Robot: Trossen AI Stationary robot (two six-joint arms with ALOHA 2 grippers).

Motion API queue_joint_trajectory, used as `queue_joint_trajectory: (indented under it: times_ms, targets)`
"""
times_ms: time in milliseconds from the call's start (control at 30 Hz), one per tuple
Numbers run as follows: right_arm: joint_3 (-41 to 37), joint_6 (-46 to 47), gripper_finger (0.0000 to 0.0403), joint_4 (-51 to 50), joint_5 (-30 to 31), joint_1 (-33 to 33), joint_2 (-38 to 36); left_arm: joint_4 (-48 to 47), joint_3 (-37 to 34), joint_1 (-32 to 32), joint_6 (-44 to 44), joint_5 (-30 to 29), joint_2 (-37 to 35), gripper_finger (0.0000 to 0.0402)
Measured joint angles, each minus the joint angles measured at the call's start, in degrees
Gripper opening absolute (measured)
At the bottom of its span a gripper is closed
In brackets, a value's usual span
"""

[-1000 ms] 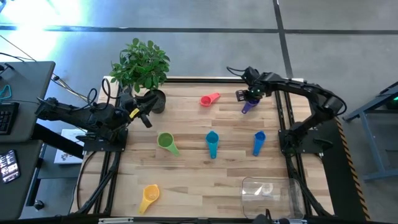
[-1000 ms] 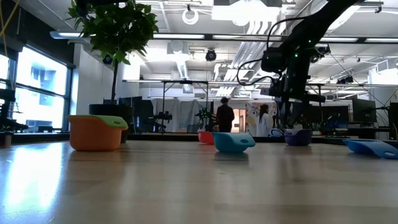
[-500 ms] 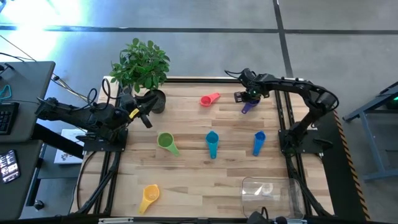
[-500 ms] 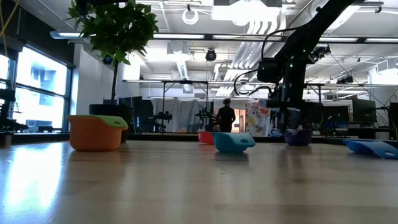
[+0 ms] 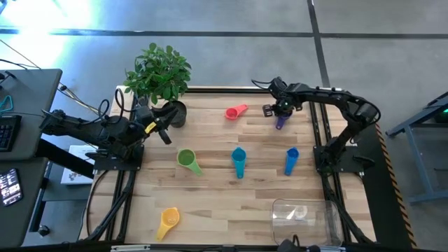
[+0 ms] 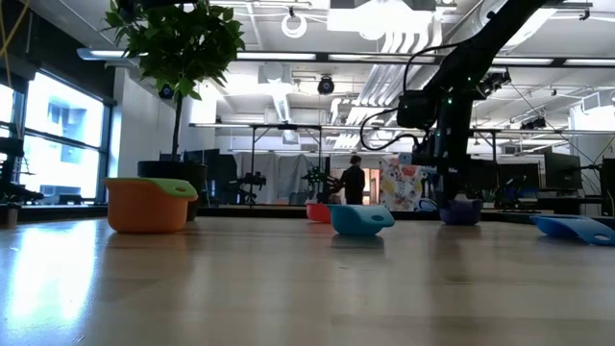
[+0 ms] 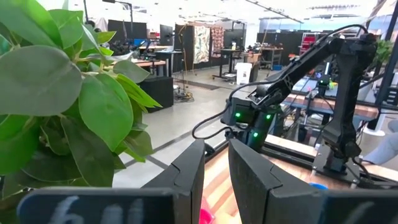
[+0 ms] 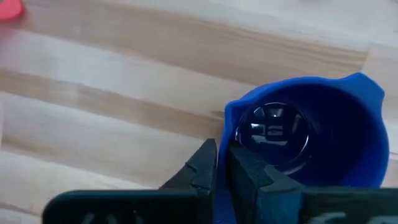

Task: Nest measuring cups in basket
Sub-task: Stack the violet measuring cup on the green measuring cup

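The purple measuring cup (image 5: 281,122) stands upright on the far right of the table, and its bowl (image 8: 311,134) fills the right part of the right wrist view. My right gripper (image 5: 283,112) is over it, pointing down, shut on its rim. Pink (image 5: 236,111), green (image 5: 187,159), teal (image 5: 239,162), blue (image 5: 291,160) and yellow (image 5: 168,220) cups lie apart on the wood. The clear basket (image 5: 304,217) sits at the near right edge. My left gripper (image 5: 166,134) waits by the plant pot with a narrow gap between its fingers (image 7: 193,180). My right gripper has the purple cup's rim (image 8: 227,127) on the cup's left side in the right wrist view. One finger (image 8: 255,177) is over the inside of the bowl and the other (image 8: 200,167) outside the wall. The fingers come from above, pointing down. The cup stands on the table.
A dark pot with a leafy plant (image 5: 161,73) stands at the far left corner, beside my left gripper. Bare wood lies between the row of cups and the basket. People show far off in the room behind the table (image 6: 354,183).
My right gripper has come down onto the purple cup, with a small shift over it. The cup stays on the table, and more of it is now covered by the gripper in the high view.
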Motion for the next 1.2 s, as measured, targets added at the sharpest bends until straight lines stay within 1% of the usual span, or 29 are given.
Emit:
queue_joint_trajectory:
  times_ms: [100,267,567,800,1000,1200]
  targets:
    - [0.0,-1.15,0.0007,-0.74,-0.28,0.96,-0.04,0.01,0.0,0.0,0.0,0.0,0.0,0.0062]
    - [0.0,-1.55,0.0005,-1.68,-1.0,3.42,-1.18,0.01,0.0,0.0,0.0,0.0,0.0,0.0062]
    - [-0.02,-1.53,0.0002,-2.16,-2.58,7.86,-8.17,-0.01,0.0,0.0,-0.77,-0.02,0.0,0.0062]
    - [0.0,-1.53,0.0001,-1.29,-3.91,12.28,-12.75,-0.6,0.0,0.0,-4.22,-0.01,0.0,0.0062]
    - [-0.02,-1.53,0.0001,5.09,-7.37,16.61,-14.45,-3.6,-0.02,-0.41,-8.45,0.02,0.0,0.0062]
    - [-0.02,0.62,0.0001,12.91,-8.02,21.62,-14.45,-7.85,-0.02,-1.7,-14.11,1.02,0.0,0.0062]
